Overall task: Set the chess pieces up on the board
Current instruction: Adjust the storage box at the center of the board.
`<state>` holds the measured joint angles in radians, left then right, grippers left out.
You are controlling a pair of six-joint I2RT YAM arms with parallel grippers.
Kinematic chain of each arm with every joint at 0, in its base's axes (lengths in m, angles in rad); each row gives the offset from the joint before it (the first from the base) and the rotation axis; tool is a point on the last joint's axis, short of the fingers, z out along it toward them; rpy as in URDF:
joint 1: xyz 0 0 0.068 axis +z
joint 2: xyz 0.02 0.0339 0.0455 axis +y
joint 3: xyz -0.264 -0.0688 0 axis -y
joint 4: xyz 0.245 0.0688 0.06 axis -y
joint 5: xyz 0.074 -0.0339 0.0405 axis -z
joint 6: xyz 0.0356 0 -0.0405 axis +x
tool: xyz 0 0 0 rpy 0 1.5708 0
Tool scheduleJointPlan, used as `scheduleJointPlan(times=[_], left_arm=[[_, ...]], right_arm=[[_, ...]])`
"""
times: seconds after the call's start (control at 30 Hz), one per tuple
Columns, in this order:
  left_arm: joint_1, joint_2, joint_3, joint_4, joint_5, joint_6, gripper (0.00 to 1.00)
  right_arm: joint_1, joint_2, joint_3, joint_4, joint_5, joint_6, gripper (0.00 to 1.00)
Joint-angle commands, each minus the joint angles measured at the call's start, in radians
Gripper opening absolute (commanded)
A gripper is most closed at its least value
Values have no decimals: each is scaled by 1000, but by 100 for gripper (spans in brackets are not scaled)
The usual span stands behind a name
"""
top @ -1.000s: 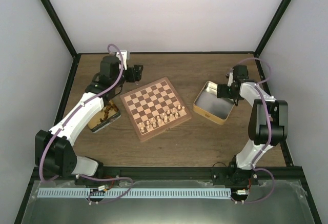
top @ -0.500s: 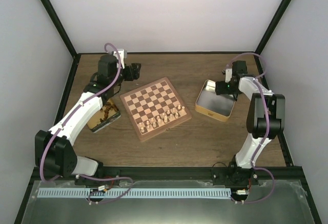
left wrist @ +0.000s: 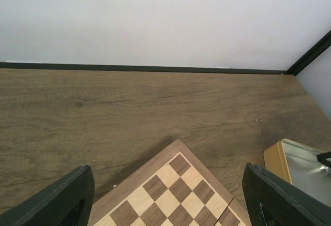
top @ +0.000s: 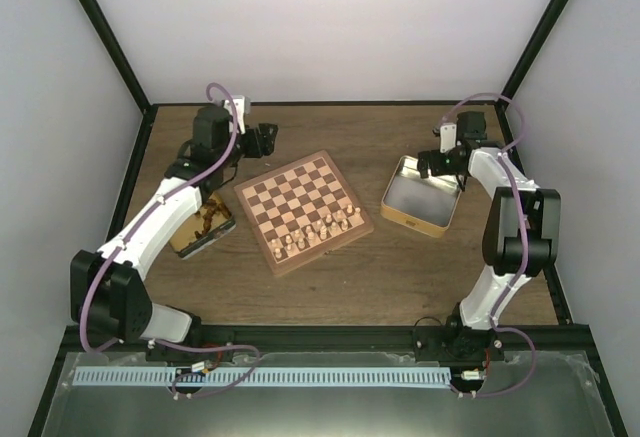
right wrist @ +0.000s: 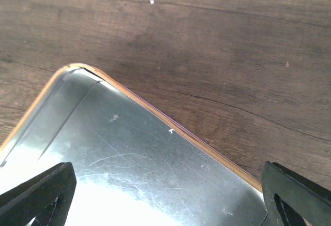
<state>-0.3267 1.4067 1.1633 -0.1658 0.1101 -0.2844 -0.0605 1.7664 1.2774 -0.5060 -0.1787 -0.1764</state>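
Note:
The board (top: 260, 231) lies turned at an angle in the middle of the table. Several pale chess pieces (top: 322, 227) stand on its two near rows, and its far rows are bare. My left gripper (top: 266, 143) hovers open just beyond the board's far left edge. In the left wrist view its dark fingers (left wrist: 57, 202) frame the board's empty far corner (left wrist: 178, 190) with nothing between them. My right gripper (top: 431, 165) hangs open over the far corner of an empty metal tin (top: 420, 202). Its fingertips (right wrist: 39, 195) straddle the tin's bare floor (right wrist: 129, 169).
A second tin (top: 203, 227) holding dark pieces sits left of the board, under my left arm. The empty tin also shows at the right edge (left wrist: 305, 164) of the left wrist view. Black frame posts and white walls close in the wooden table.
My right arm has moved slightly back and up, over the tin's far part. The left arm has barely shifted. The pieces have not moved.

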Motion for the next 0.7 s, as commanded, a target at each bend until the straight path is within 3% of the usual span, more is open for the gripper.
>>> scheduleJointPlan(times=[0.0,0.2,0.53,0.67], left_arm=[[6,22,43,20,28,9,80],[8,33,54,14,44,9,80],[9,40,60,12,51,13,80],[9,43,60,12,56,13,80]], right_arm=[[-7,55,37,-2,11,-58,100],[-7,103,51,-32,-28,-61,92],[-7,64,-12,-10,164,116,42],[-7,32,-56,-11,204,157,36]])
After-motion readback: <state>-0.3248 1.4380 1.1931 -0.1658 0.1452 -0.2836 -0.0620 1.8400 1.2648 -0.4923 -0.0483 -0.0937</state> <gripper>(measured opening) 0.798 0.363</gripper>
